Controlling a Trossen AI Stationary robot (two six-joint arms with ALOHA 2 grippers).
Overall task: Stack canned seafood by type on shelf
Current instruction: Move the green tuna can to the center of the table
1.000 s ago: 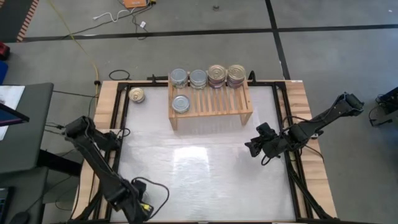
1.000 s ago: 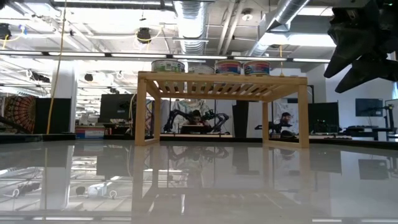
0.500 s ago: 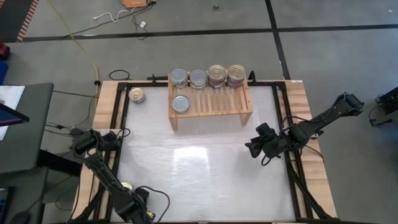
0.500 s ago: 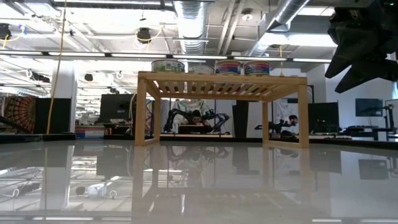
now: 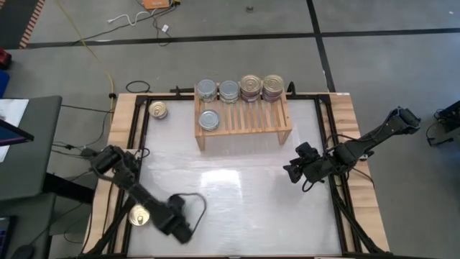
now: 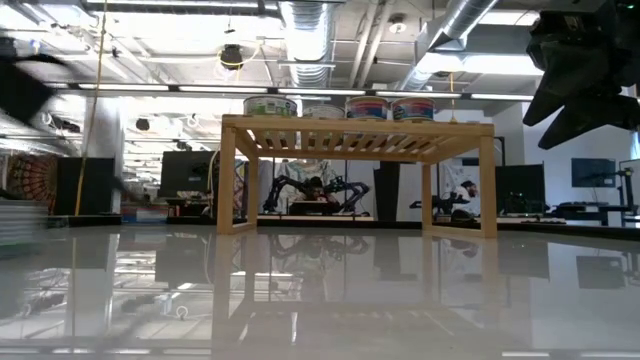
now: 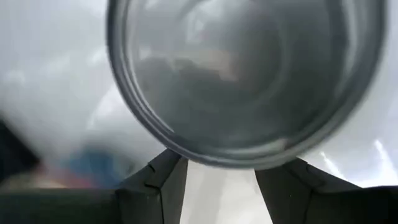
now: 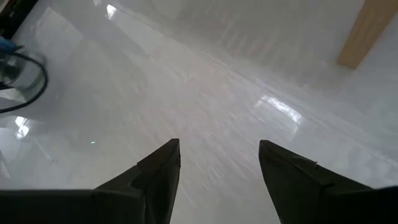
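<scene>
The light-wood shelf [image 5: 244, 122] stands at the table's far middle. On its slats rest three silver-topped tins [image 5: 206, 90] [image 5: 228, 91] [image 5: 209, 120] and two darker-topped stacks [image 5: 251, 86] [image 5: 272, 86]. My left gripper [image 5: 180, 224] points down over the table's near left, shut on a silver-topped tin [image 7: 242, 74] that the gripper hides in the high view. One gold-lidded tin [image 5: 158, 110] lies left of the shelf, another [image 5: 139, 214] on the tabletop's near left edge. My right gripper [image 8: 219, 149] hangs open over the table's right side, nothing between its fingers. My left gripper has the silver-topped tin by the near part of its rim [image 7: 217, 163], which sits between the two fingertips. The fingers [image 7: 168, 177] come from above, pointing down, and the tin's round face is turned up toward the wrist. Whether the tin rests on the table cannot be told.
The white tabletop [image 5: 237, 201] lies bare between the two arms and in front of the shelf. Dark rails [image 5: 138, 144] run along the left and right sides, with wooden borders outside them.
My left gripper has come down and swung from the near left corner in over the table, toward its far side. The gold-lidded tin on the tabletop's near left edge, covered by the arm before, now shows.
</scene>
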